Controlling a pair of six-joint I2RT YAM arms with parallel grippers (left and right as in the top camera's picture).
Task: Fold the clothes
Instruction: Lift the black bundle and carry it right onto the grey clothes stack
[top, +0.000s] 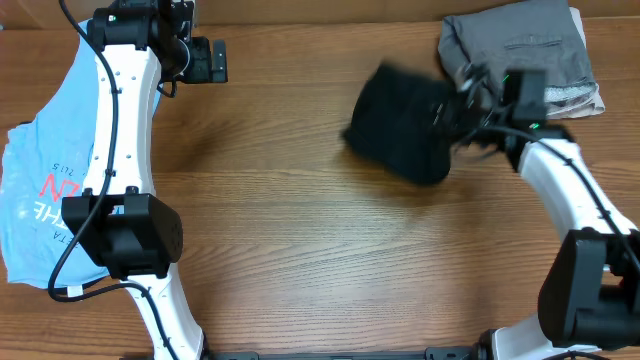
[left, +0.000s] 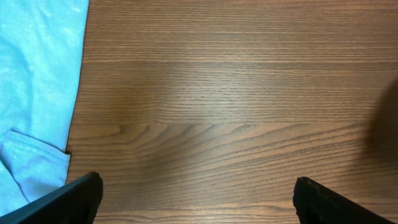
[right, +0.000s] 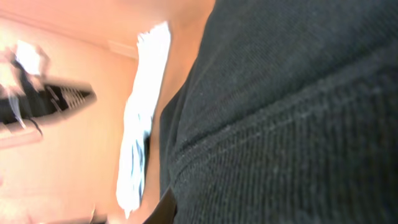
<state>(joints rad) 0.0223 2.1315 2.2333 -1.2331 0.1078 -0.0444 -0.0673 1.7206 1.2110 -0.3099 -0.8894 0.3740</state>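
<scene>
The black T-shirt (top: 400, 125) is folded up and blurred, hanging at my right gripper (top: 462, 105) over the right middle of the table. In the right wrist view its dark knit fabric (right: 292, 112) fills most of the frame and hides the fingers. The light blue shirt with red-and-white lettering (top: 40, 190) lies at the table's left edge, partly under my left arm; its edge shows in the left wrist view (left: 34, 93). My left gripper (top: 205, 60) is at the back left, open and empty, its fingertips (left: 198, 199) wide apart over bare wood.
A folded grey garment (top: 525, 45) lies on a white one at the back right corner, just behind the right gripper. Wooden tabletop (top: 290, 230) spans the middle and front.
</scene>
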